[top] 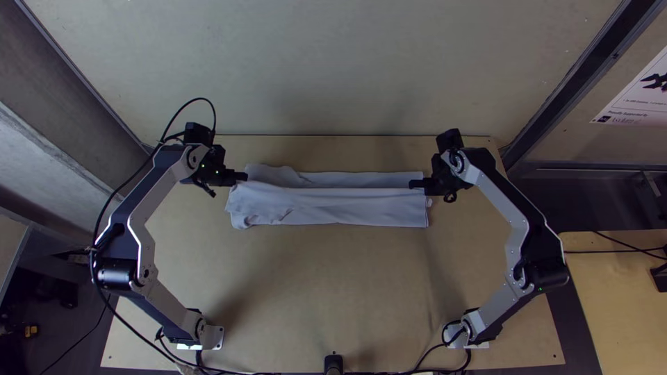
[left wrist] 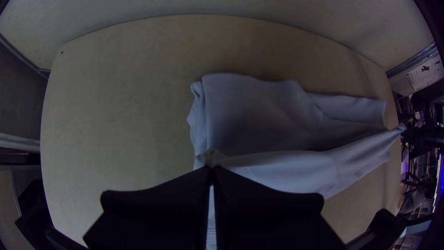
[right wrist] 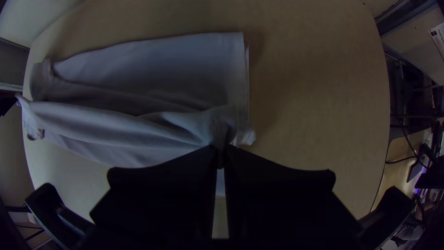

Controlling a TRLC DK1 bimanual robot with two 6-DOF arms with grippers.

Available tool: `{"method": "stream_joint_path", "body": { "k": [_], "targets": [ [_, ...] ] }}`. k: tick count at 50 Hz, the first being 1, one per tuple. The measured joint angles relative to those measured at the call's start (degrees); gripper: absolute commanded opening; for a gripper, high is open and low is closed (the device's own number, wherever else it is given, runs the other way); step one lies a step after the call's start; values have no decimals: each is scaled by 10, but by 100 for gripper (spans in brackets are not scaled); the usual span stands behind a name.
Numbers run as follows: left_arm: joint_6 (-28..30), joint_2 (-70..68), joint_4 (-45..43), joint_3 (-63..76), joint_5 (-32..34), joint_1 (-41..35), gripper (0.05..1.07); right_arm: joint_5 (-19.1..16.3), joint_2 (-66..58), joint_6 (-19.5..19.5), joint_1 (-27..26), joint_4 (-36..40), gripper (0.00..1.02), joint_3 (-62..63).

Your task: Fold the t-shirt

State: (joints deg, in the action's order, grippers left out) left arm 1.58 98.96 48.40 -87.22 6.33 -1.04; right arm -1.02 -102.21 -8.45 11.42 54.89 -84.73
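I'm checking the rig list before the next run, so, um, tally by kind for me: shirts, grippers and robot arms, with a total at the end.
Shirts: 1, the t-shirt
Grippers: 2, the left gripper and the right gripper
Robot arms: 2, the left arm and the right arm
Total: 5

The t-shirt [top: 333, 212] is a plain, pale blue-grey. The table [top: 313, 278] is light tan, and the wall [top: 333, 69] behind it greyish beige. Both the left gripper [top: 240, 177] and right gripper [top: 417, 184] are black; the arms [top: 501, 203] mix silver-grey and black. A white sign [top: 643, 90] carries black print and a black figure.
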Motion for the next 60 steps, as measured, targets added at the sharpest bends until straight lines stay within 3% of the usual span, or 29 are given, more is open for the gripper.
{"method": "stream_joint_path", "body": {
  "k": [35,37,39,42,43,45,49,53,60],
  "targets": [
    [11,178,-30,-105,-15,-15,9,43,-155,13,-2,-75,3,-72],
    [11,183,-32,-105,-16,-16,17,45,-157,13,-2,-78,3,-72],
    [10,186,-35,-105,-16,-16,41,47,-158,14,-2,-80,3,-72],
    [10,187,-36,-105,-17,-16,99,51,-158,15,-1,-86,11,-72],
    [10,187,-36,-105,-17,-16,105,52,-158,15,-1,-89,14,-72],
    [7,187,-36,-105,-19,-16,103,57,-158,15,-1,-95,23,-72],
    [-3,187,-36,-105,-21,-16,103,69,-158,17,-1,-110,56,-71],
    [-16,187,-36,-105,-21,-14,103,82,-158,20,-2,-120,99,-70],
    [-31,176,-36,-105,-8,-2,103,92,-155,25,-10,-120,99,-60]
  ]
}}
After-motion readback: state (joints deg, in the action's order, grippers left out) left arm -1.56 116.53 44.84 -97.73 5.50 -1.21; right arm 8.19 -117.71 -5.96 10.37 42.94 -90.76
